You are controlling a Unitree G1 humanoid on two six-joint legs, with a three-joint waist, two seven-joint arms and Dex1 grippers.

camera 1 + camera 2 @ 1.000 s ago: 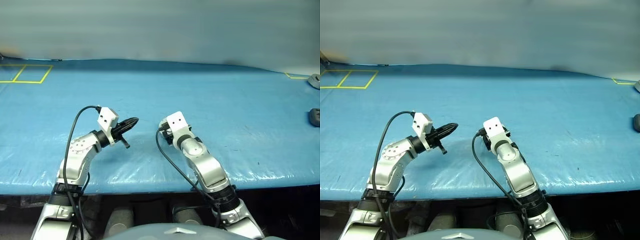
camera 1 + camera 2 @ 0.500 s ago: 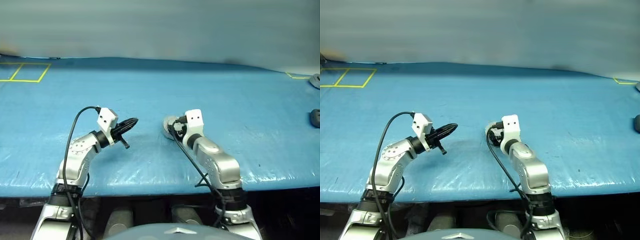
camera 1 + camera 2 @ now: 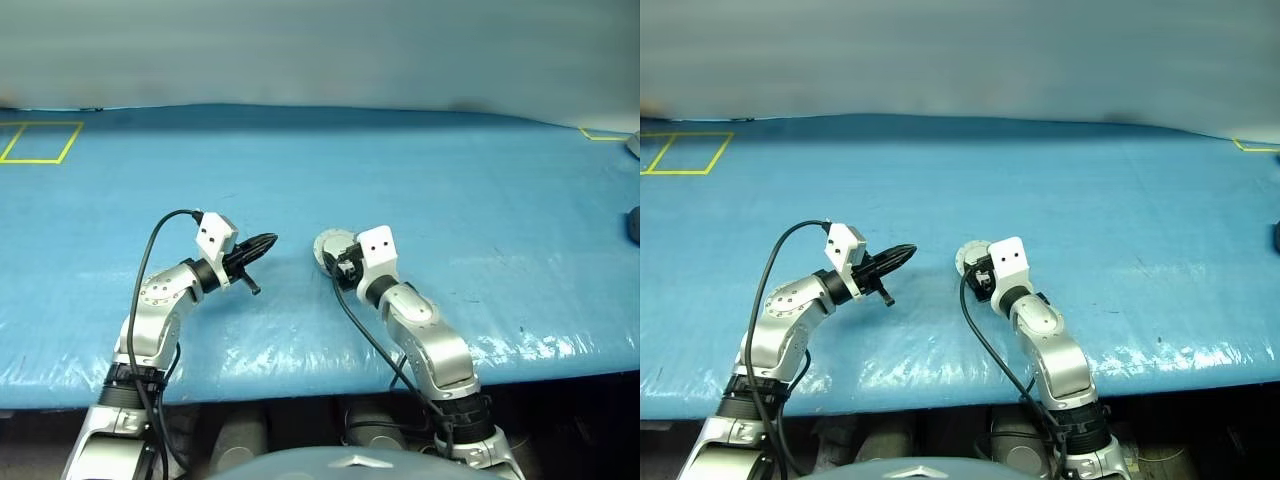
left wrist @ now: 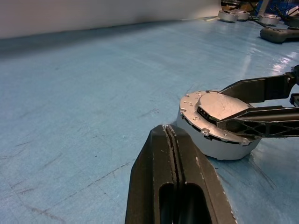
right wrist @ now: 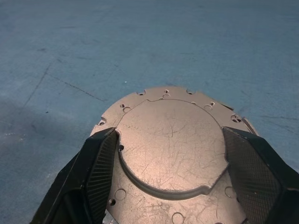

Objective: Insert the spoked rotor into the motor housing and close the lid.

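Inspector: Standing on the blue table cover (image 3: 470,180), just left of centre, is the motor housing (image 4: 219,135), a round silver cup. Its lid (image 5: 170,144) lies shut on top, plain scratched silver face up, with small holes round the rim.

Clerk: And the right gripper (image 5: 170,161)?

Inspector: It reaches forward and to the left over the housing. Its jaws are spread wide, one black finger at each side of the raised lid plate. Whether the fingers (image 5: 100,165) press the metal or merely flank it, I cannot tell.

Clerk: The left gripper (image 3: 262,246)?

Inspector: Held above the cover, a little to the left of the housing and apart from it, pointing toward it. Its two fingers are pressed flat together with nothing between them.

Clerk: The spoked rotor?

Inspector: With the lid down, the housing's inside is hidden.
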